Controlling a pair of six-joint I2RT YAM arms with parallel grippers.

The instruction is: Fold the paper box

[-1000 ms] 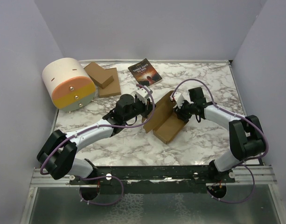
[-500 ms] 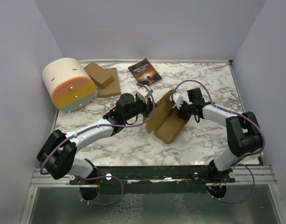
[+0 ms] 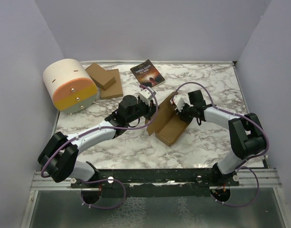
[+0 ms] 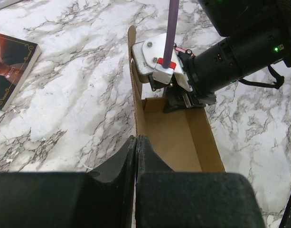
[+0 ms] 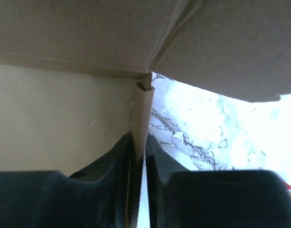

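Observation:
The paper box (image 3: 170,124) is a half-formed brown carton on the marble table, its tall side flap (image 3: 160,114) standing upright. My left gripper (image 3: 149,106) is shut on the near end of that tall wall (image 4: 134,95); the cardboard runs straight in between its fingers (image 4: 117,164). The left wrist view shows the open trough of the box (image 4: 176,142) with my right gripper (image 4: 176,102) at its far end. My right gripper (image 5: 139,142) is partly open around an upright wall edge (image 5: 141,111) of the box, and a flap (image 5: 221,42) hangs overhead.
A cream, orange and yellow drum-shaped object (image 3: 70,85) sits at the back left. Beside it lies a stack of flat brown cardboard pieces (image 3: 105,81). A dark-covered book (image 3: 147,73) lies at the back centre, also in the left wrist view (image 4: 10,71).
My right gripper has moved a little left along the box's far end and partly closed around its wall. The left arm and the box have barely moved.

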